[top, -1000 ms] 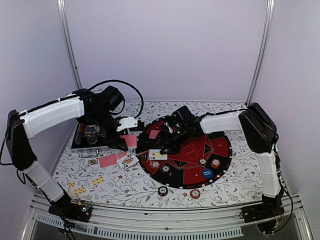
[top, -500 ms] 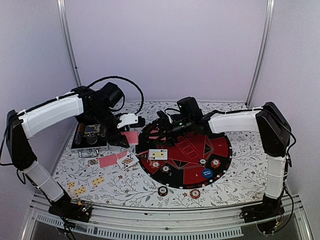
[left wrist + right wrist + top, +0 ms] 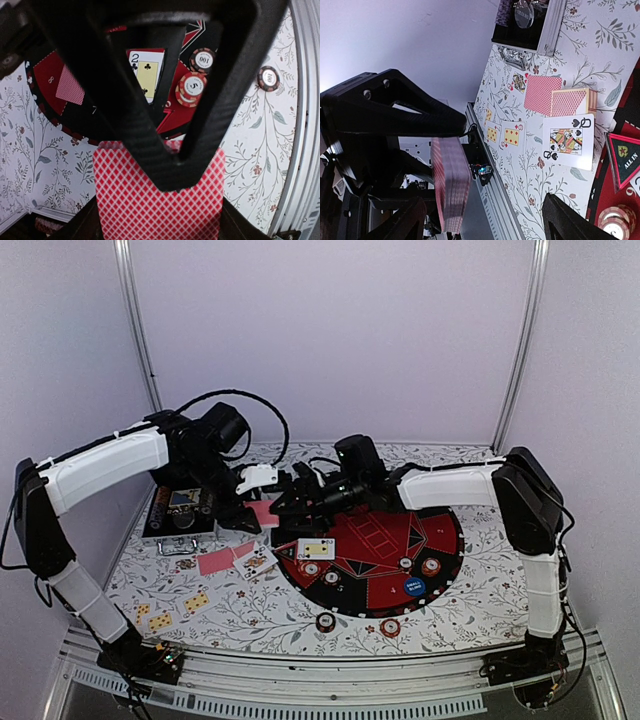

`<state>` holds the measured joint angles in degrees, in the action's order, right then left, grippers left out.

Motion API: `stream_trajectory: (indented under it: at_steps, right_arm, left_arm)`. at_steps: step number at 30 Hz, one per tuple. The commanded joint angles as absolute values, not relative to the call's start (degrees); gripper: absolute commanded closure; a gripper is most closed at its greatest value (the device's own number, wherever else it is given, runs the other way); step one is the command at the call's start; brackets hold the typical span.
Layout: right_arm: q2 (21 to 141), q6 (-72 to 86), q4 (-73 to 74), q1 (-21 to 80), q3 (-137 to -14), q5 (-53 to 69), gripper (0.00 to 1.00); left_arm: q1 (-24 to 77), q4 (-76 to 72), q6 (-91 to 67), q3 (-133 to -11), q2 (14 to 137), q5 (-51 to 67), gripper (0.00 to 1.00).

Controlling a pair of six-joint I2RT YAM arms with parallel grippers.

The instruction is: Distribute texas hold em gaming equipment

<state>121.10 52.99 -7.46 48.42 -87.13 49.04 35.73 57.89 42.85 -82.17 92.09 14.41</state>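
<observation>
My left gripper (image 3: 256, 514) is shut on a deck of red-backed playing cards (image 3: 264, 512), held above the table at the mat's left edge. The deck fills the bottom of the left wrist view (image 3: 157, 205), between my left fingers. My right gripper (image 3: 286, 498) is open and reaches left to the deck. In the right wrist view the deck (image 3: 451, 185) stands edge-on between my open right fingers, close to one of them. A two of clubs (image 3: 316, 548) lies face up on the mat beside poker chips (image 3: 331, 578). A blue button (image 3: 414, 588) lies on the mat.
The round black-and-red mat (image 3: 445, 540) covers the table's middle right. The silver case (image 3: 180, 512) stands open at back left. Loose cards lie left of the mat: a red-backed one (image 3: 215, 561), a queen (image 3: 257, 560), diamonds (image 3: 197, 601). Two chips (image 3: 326, 621) sit near the front edge.
My right gripper has moved left off the mat and up to the deck held by my left gripper. The left gripper has barely moved.
</observation>
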Motion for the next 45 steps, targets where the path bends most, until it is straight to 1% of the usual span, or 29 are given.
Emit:
stream_trajectory:
  at_steps: [1, 9, 20, 23, 26, 29, 38, 42, 45]
  right_arm:
    - [124.21, 54.38, -8.96, 49.76, -91.45, 49.92, 0.16]
    - [129.14, 55.95, -9.23, 51.26, -97.34, 49.92, 0.16]
    - [133.0, 57.99, -9.23, 51.51, -100.02, 48.96, 0.17]
    - [133.66, 58.33, -9.23, 51.36, -100.29, 49.04, 0.19]
    - [133.18, 58.45, -9.54, 50.92, -98.84, 48.81, 0.27]
    - [132.21, 58.57, -10.31, 50.11, -96.5, 48.52, 0.3]
    - [127.68, 58.61, -12.74, 48.31, -89.08, 47.65, 0.35]
    - [126.51, 58.66, -12.99, 48.09, -88.33, 47.37, 0.37]
    - [126.56, 58.96, -13.27, 48.15, -88.95, 47.52, 0.36]
  left_arm:
    - [35.46, 57.8, 42.45, -84.02, 92.55, 15.72, 0.51]
    - [35.6, 57.85, 42.29, -83.67, 92.96, 15.71, 0.51]
    - [35.77, 57.84, 42.32, -84.0, 92.95, 15.78, 0.51]
    - [35.77, 57.9, 42.34, -84.02, 92.7, 15.67, 0.51]
    - [35.69, 58.01, 42.43, -83.86, 92.46, 15.56, 0.51]
    - [35.68, 58.04, 42.4, -83.85, 92.22, 15.42, 0.51]
    - [35.66, 58.09, 42.53, -83.94, 92.02, 15.57, 0.51]
    - [35.62, 58.09, 42.54, -84.05, 92.02, 15.57, 0.51]
    - [35.64, 58.09, 42.51, -84.11, 92.15, 15.47, 0.51]
